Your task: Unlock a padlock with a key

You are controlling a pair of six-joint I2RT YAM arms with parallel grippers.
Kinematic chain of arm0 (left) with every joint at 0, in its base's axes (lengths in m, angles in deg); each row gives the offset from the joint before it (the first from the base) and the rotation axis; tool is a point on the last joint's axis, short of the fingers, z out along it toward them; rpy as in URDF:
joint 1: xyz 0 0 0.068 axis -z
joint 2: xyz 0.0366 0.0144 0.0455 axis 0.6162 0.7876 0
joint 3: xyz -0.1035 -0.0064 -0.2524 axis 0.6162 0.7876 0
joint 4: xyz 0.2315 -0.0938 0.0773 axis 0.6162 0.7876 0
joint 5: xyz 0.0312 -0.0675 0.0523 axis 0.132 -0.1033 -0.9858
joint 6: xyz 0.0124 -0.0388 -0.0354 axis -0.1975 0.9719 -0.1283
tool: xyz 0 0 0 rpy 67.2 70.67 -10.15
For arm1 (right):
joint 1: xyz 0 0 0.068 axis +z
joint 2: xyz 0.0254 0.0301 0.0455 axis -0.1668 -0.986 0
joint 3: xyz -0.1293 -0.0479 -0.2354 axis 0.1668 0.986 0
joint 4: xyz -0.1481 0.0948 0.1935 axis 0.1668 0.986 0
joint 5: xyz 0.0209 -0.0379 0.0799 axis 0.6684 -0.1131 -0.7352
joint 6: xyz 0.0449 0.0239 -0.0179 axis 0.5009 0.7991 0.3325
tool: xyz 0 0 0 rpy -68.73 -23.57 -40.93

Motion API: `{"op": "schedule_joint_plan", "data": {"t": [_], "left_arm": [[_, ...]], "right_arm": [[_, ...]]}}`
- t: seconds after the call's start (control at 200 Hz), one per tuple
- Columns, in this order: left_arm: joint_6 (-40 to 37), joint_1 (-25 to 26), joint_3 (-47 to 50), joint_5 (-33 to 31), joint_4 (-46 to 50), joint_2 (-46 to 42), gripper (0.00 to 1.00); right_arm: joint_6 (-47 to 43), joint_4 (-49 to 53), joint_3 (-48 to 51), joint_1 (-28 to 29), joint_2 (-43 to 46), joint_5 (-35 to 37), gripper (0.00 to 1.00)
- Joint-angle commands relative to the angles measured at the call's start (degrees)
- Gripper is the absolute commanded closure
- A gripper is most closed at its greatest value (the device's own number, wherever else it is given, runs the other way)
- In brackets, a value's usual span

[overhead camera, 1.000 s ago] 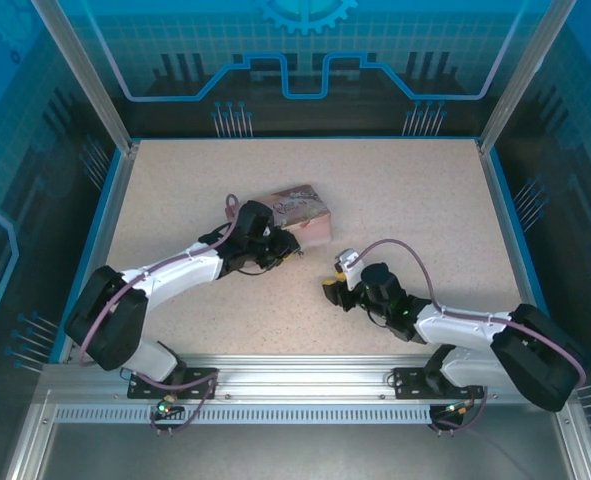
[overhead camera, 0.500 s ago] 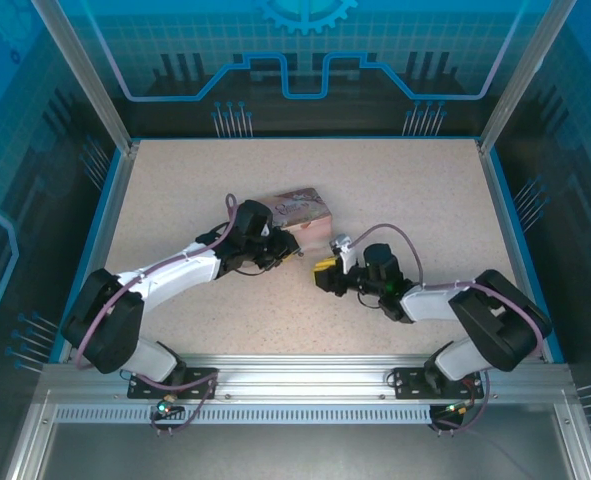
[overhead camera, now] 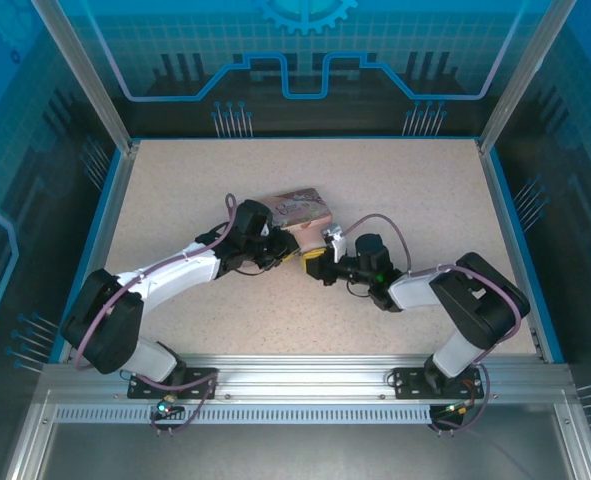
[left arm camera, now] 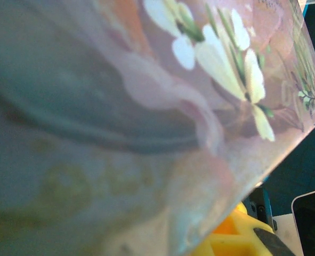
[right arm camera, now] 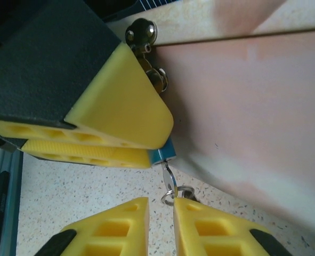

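In the right wrist view my left gripper (right arm camera: 154, 146) is shut on the padlock (right arm camera: 163, 153). Only a teal corner of the padlock shows between the yellow pads. The thin silvery key (right arm camera: 168, 178) sticks out of its underside, with a wire ring (right arm camera: 171, 196) hanging from it. My right gripper (right arm camera: 161, 205) is just below with its jaws a narrow gap apart. The key's head lies at the inner edge of the right-hand fingertip (right arm camera: 185, 209). From above, both grippers (overhead camera: 293, 254) (overhead camera: 311, 268) meet in front of the pink tin (overhead camera: 301, 207).
The pink illustrated tin (right arm camera: 253, 106) lies right behind the padlock, its silvery clasp (right arm camera: 142, 33) beside my left finger. In the left wrist view the tin's flowered side (left arm camera: 146, 106) is pressed close to the lens. From above, speckled table (overhead camera: 405, 190) lies open to the right and behind.
My right arm has swung left across the table until its gripper reached the left gripper and the key, and its jaws have narrowed. The left arm and the tin have stayed put.
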Motion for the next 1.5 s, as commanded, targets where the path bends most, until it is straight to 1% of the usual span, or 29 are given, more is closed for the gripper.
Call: {"op": "schedule_joint_plan", "data": {"t": [0.0,0.17,0.66,0.78,0.855,0.98,1.116,1.166,1.256,1.356,1.426,1.496], "left_arm": [[-1.4,-0.4,-1.5,2.3,-2.0,-2.6,1.0],[-1.6,-0.4,-1.7,2.7,-1.9,-2.6,1.0],[-1.7,-0.3,-1.7,4.1,-2.4,-1.4,1.0],[-1.6,-0.2,-1.4,4.1,-2.6,-1.4,1.0],[-1.3,-0.2,-1.2,3.1,-2.3,-2.0,1.0],[-0.8,-0.5,-1.4,0.1,-0.8,-3.3,1.0],[-0.2,-0.9,-2.1,-0.4,0.4,-3.2,1.0],[0.2,-1.1,-2.2,-0.4,0.7,-3.1,1.0],[1.2,-1.2,-2.2,-0.5,0.9,-3.2,1.0],[1.3,-1.3,-2.4,-0.7,1.7,-3.4,1.0],[1.2,-1.4,-2.5,-0.7,2.0,-3.6,1.0],[0.7,-1.4,-2.4,-0.4,1.9,-3.8,1.0]], "right_arm": [[1.2,-2.9,-1.4,-0.7,-1.6,-1.2,0.84],[2.2,-3.3,-2.1,-1.2,-2.4,-1.2,0.92],[2.1,-3.6,-4.6,-1.5,-3.1,-3.5,0.98],[1.8,-3.1,-5.5,-1.5,-3.1,-3.2,0.97],[1.0,-1.6,-5.5,-1.6,-2.6,-2.8,0.95],[-1.8,1.8,-2.3,-1.5,0.3,1.3,0.89],[-5.4,4.9,1.4,-1.0,4.0,6.9,0.81],[-7.9,7.4,2.0,0.1,5.4,9.6,0.8],[-12.5,11.1,2.8,3.5,7.6,16.6,0.8],[-16.2,12.7,3.5,6.9,9.1,23.0,0.8],[-17.5,12.4,3.9,8.2,9.6,25.0,0.78],[-17.2,11.5,4.1,8.1,9.3,23.6,0.75]]}}
